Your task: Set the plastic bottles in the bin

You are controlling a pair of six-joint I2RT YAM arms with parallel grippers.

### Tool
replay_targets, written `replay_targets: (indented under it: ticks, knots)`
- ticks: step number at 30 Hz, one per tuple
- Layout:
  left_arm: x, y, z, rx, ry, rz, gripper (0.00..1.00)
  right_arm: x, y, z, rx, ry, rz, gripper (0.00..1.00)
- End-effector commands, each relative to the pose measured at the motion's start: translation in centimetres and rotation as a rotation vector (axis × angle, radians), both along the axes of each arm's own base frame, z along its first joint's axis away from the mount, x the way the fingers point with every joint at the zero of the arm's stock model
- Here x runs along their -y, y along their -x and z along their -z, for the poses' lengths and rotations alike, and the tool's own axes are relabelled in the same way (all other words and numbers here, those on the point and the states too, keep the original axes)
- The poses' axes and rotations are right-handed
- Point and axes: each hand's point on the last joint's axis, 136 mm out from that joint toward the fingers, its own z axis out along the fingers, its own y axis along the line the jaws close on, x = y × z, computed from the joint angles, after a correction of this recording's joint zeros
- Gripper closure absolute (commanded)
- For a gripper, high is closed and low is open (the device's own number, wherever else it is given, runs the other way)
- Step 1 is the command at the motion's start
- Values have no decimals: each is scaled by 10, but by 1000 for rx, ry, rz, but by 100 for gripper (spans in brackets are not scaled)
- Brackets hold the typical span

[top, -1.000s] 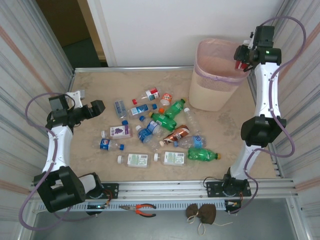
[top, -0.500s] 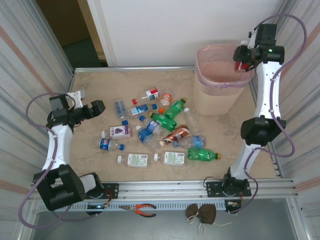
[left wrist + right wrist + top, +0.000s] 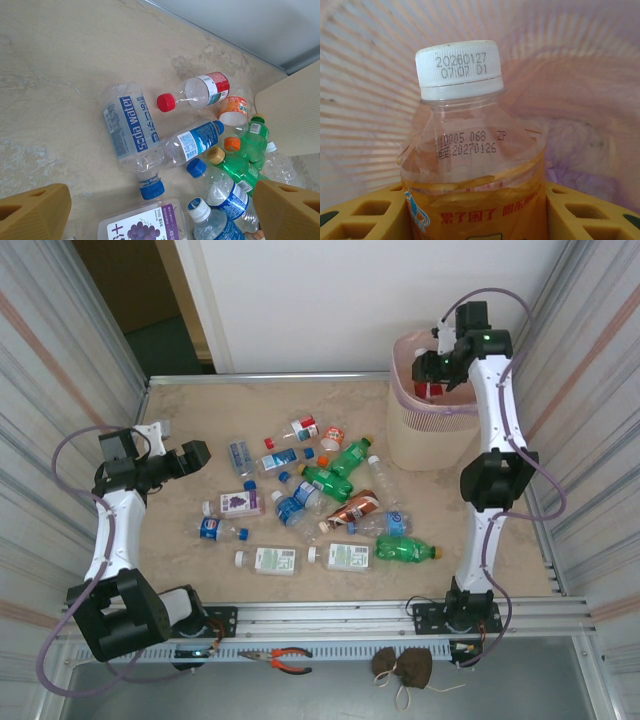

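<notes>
Beige bin (image 3: 432, 435) stands far right; above it the right fingers (image 3: 427, 367) grasp a bottle (image 3: 429, 390), barely legible; bottles (image 3: 300, 508) litter the desk (image 3: 200, 420); left fingers (image 3: 35, 212), cut off, spread empty above them; the right wrist view crops the held bottle's (image 3: 470, 150) base.

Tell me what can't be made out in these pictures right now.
Right wrist view: the white-capped bottle's lower label is cut off by the bottom edge, between the right end effector's fingers.
Top external view: the bin's inside is partly covered by the right arm; its contents are unclear.
Left wrist view: the grape-label bottle is cut off at the bottom edge.
Top external view: the loose bottles' print is too small to read.
</notes>
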Motion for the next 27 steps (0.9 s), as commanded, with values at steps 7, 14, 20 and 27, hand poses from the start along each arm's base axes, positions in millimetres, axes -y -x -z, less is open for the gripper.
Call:
replay_targets:
  ticks: [7, 14, 20, 27]
  knots:
    - [1, 2, 4, -14, 24, 5, 6, -26, -5, 72, -148, -7, -70, 46]
    - [2, 2, 4, -13, 28, 8, 6, -35, -8, 126, -241, -36, -86, 44]
    - [2, 2, 4, -14, 32, 9, 6, -35, -5, 160, -314, -57, -88, 41]
    - [2, 3, 5, -16, 32, 8, 7, -33, -5, 153, -304, -71, -72, 28]
